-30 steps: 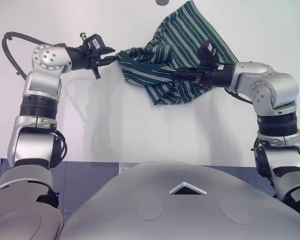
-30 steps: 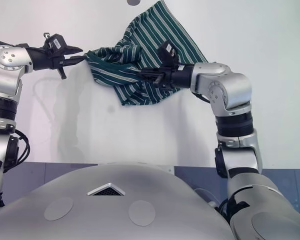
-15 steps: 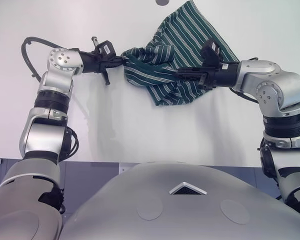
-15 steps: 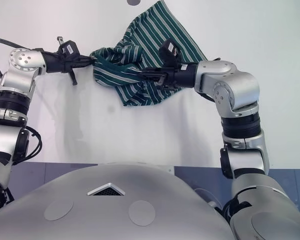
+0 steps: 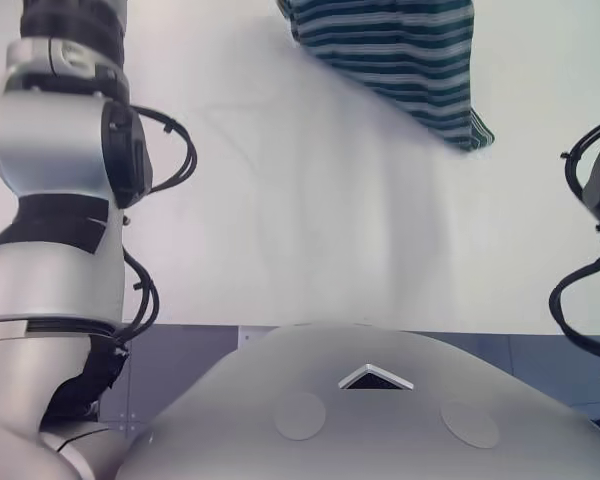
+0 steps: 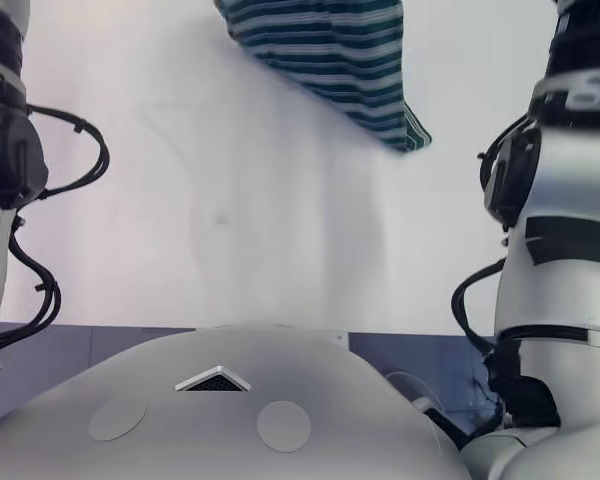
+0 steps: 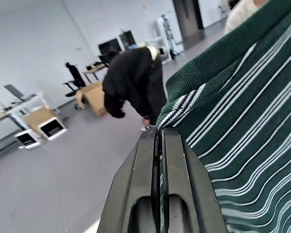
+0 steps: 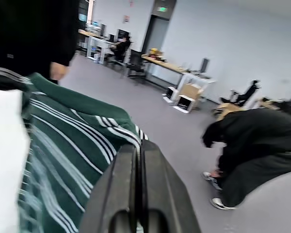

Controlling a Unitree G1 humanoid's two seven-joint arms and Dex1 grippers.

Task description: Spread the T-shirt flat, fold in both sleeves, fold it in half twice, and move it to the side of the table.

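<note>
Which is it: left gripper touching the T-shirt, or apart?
Touching. The left wrist view shows the left gripper shut on the T-shirt, striped edge pinched between its fingers.

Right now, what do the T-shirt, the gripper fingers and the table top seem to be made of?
T-shirt: soft knit fabric, likely cotton jersey; it has a ribbed dark green edge and white stripes, and drapes in folds.
Left gripper and right gripper: dark, smooth, matte, probably hard plastic, possibly coated metal.
Table: smooth white matte top, perhaps laminate; the look leaves it open.
</note>
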